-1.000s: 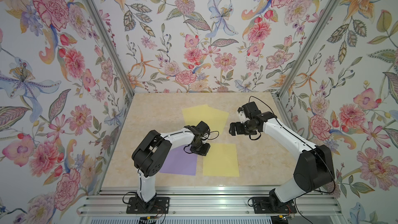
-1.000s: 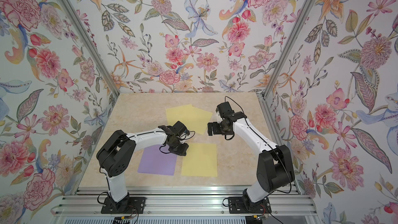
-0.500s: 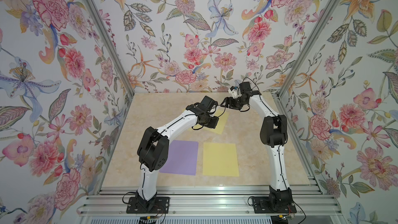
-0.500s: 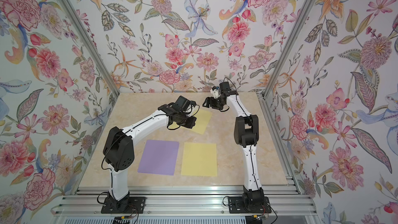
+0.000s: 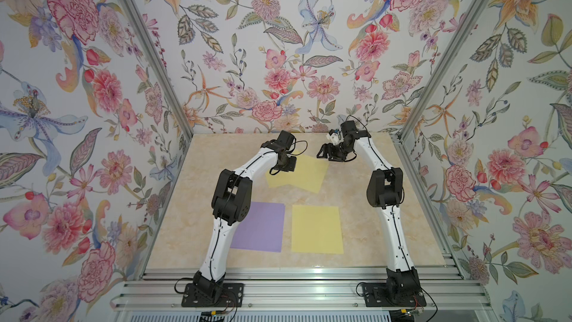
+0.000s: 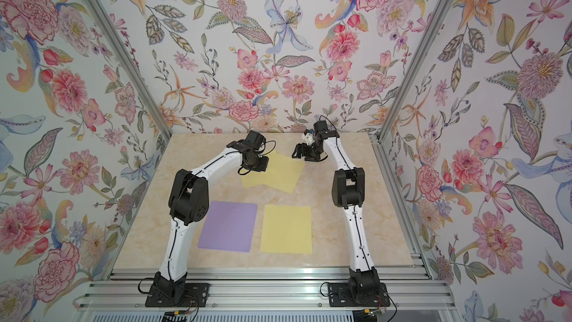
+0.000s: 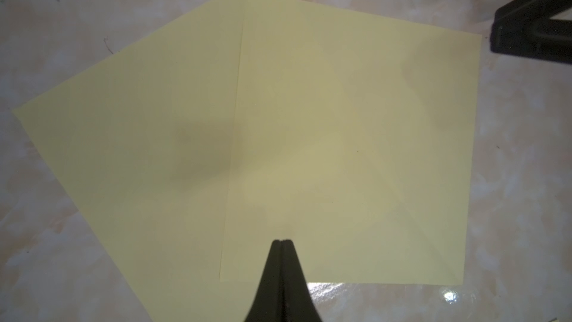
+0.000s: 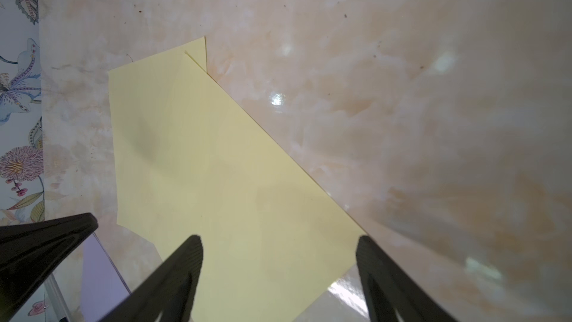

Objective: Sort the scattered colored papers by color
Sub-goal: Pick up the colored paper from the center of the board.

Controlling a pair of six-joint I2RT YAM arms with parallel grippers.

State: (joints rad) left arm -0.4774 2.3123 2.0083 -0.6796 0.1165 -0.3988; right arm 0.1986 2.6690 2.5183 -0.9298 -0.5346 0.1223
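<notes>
Two pale yellow papers (image 5: 298, 175) lie overlapped and askew at the far middle of the table, seen in both top views. The upper sheet (image 7: 356, 137) partly covers the lower one (image 7: 133, 137). A lavender paper (image 5: 260, 227) and a third yellow paper (image 5: 317, 229) lie side by side nearer the front. My left gripper (image 7: 281, 240) is shut, its tip over the upper sheet near an edge, nothing visible between the jaws. My right gripper (image 8: 278, 246) is open just above a corner of the yellow papers (image 8: 216, 165), one finger on each side.
The marbled tabletop (image 5: 371, 212) is boxed in by floral walls on three sides, the back wall (image 5: 278, 103) close behind both grippers. An aluminium rail (image 5: 294, 277) runs along the front. The two grippers hang close together: the left gripper (image 8: 46, 243) shows in the right wrist view.
Both arms have stretched from mid-table to the far yellow sheets. The left gripper left the lavender sheet, which now lies uncovered. The right gripper stayed open.
</notes>
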